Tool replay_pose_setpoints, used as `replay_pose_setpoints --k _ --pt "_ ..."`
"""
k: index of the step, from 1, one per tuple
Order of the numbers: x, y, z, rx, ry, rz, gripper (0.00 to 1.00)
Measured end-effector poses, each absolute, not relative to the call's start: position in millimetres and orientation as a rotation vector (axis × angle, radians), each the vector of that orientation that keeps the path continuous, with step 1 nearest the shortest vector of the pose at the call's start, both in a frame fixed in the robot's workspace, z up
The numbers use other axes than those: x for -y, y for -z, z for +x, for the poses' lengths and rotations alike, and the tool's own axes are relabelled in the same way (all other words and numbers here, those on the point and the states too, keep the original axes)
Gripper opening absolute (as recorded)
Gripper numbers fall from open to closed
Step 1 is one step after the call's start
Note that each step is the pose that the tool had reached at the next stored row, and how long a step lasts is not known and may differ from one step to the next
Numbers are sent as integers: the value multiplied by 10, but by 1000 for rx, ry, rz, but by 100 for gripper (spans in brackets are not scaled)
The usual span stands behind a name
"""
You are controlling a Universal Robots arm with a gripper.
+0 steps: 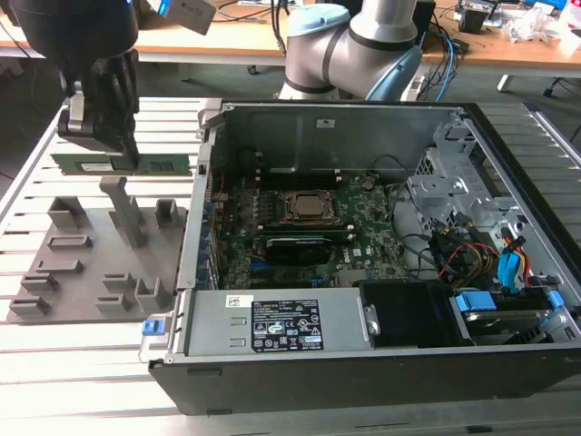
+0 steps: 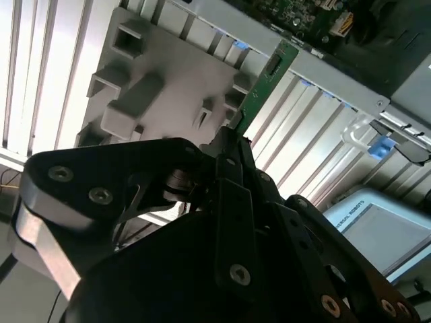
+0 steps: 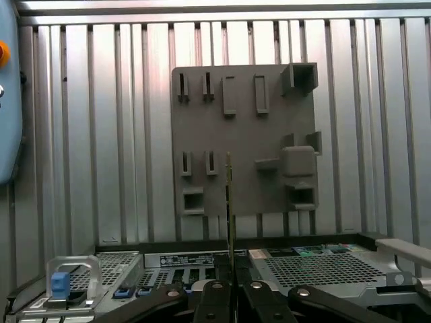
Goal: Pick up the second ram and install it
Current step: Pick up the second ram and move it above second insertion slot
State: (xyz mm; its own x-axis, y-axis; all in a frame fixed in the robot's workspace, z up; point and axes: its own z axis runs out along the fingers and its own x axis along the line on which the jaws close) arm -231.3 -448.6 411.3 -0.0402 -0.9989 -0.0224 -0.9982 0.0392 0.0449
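Exterior view: the tool [image 1: 123,154] hangs at about 10 o'clock in the scene, its fingers closed together on the second ram [image 1: 163,164]. The stick is held on edge with its long side level, running along the 9-to-3 o'clock line. The black fingers grip it near mid-length, so green board shows on either side of them. The stick's 3 o'clock end lies near the outer wall of the open computer case [image 1: 363,363]. Directly at 6 o'clock from the stick is a grey holder plate [image 1: 91,272] with raised blocks and slots, resting on the slatted metal table [image 1: 54,363]. The stick does not touch the plate.

Inside the case, the motherboard [image 1: 363,245] carries a CPU socket [image 1: 307,206]. A long black module [image 1: 295,247] sits just at 6 o'clock from that socket. The arm's grey base [image 1: 354,45] stands at 12 o'clock behind the case.

Second wrist view: the stick [image 2: 259,91] projects from the fingertips [image 2: 229,145] over the plate's [image 2: 155,74] edge and toward the case [image 2: 337,74].

First wrist view: the stick [image 3: 229,202] appears edge-on as a thin line pinched between the two fingers [image 3: 219,296], crossing over the plate [image 3: 236,134] with the case's perforated frame [image 3: 303,266] beside the tool [image 3: 231,286].
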Motion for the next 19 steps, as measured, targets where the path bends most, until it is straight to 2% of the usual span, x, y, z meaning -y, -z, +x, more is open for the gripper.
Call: replay_pose_setpoints --k 19 --pt "4483 -4113 -1547 2254 75 2166 14"
